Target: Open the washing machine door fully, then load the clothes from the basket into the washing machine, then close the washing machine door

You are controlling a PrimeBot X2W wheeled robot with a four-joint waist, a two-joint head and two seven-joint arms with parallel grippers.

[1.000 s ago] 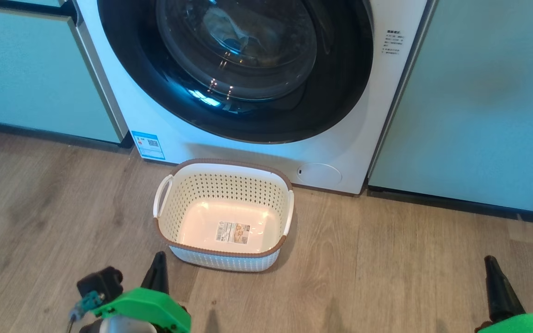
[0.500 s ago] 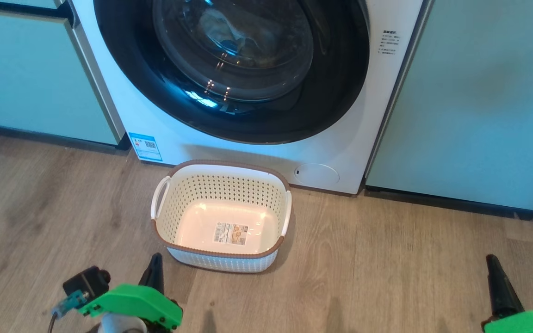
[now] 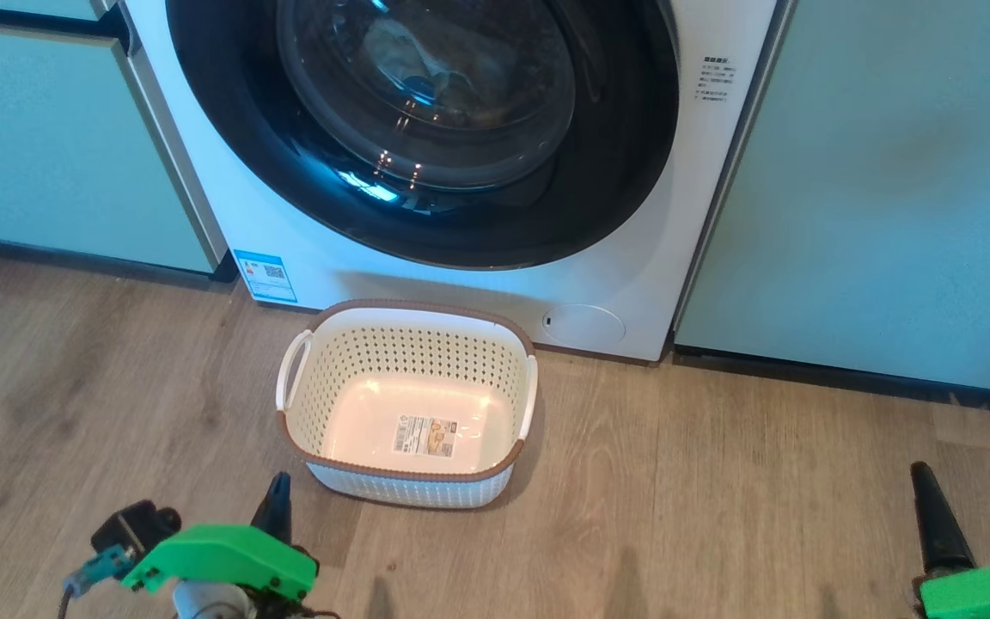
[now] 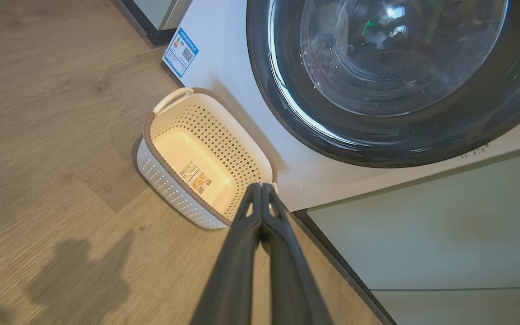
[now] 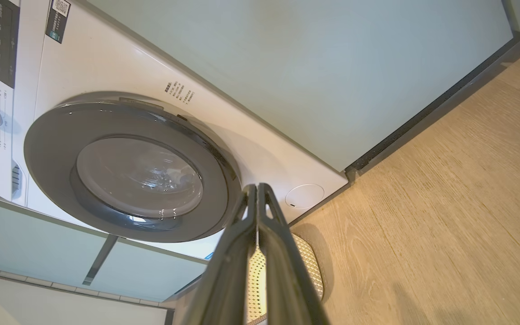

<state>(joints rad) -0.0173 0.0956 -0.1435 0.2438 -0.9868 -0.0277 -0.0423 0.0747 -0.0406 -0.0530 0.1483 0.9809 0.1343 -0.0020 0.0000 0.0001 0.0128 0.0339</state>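
Head view: the washing machine door [image 3: 426, 219] lies flush against the front of the washing machine [image 3: 632, 275], its black rim unbroken all round. Pale clothes [image 3: 426, 56] with a small blue piece show through the door's clear centre, inside the drum [image 4: 400, 72]. The basket [image 3: 413, 307] stands empty on the floor [image 3: 718, 481], just in front of the machine and below the door. The left tool [image 3: 278, 486] hovers low near the basket's front left corner. The right tool [image 3: 922, 474] hangs well apart to the right. Both tools are pressed together and carry nothing. The task appears complete.

Residual risks:
- Whether the door has locked shut cannot be told, so it could spring ajar.
- A forward movement of the left arm could strike and shift the basket.
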